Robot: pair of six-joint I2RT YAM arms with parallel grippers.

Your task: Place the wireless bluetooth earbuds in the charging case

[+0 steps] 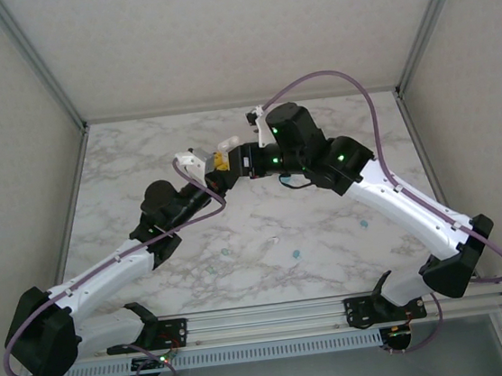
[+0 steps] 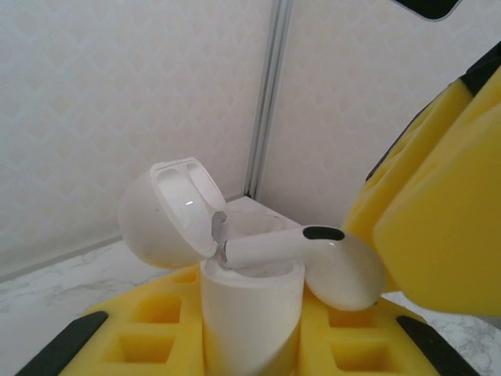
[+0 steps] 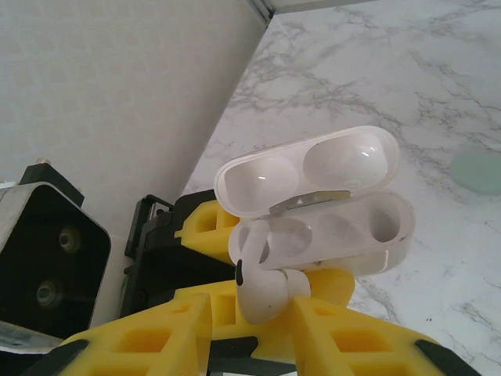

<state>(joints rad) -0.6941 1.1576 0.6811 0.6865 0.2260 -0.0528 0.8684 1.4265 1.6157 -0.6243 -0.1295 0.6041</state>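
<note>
Nearest the arm bases, on the marble table (image 1: 333, 274), lie small marks (image 1: 297, 253): pale green ones to the left, blue-teal ones to the right and a white speck between them, all well apart from both grippers. Farther back, above the far middle of the table, the two arms meet. The left gripper (image 1: 217, 164) is clamped tight on the body of the white charging case (image 3: 344, 231), holding it upright with its lid (image 3: 313, 168) swung fully open. The right gripper (image 3: 262, 317) has its yellow fingers drawn narrow around a white earbud (image 2: 313, 254), part open at its rounded head. The bud's stem lies tilted, nearly flat, across the mouth of the case, with its tip at the socket near the hinge. I judge the task to be in its first insertion: the case is open and presented and one bud is at the opening, but it is not seated. The other socket looks empty. This bud needs righting and pressing home, and a second is left to fetch.
</note>
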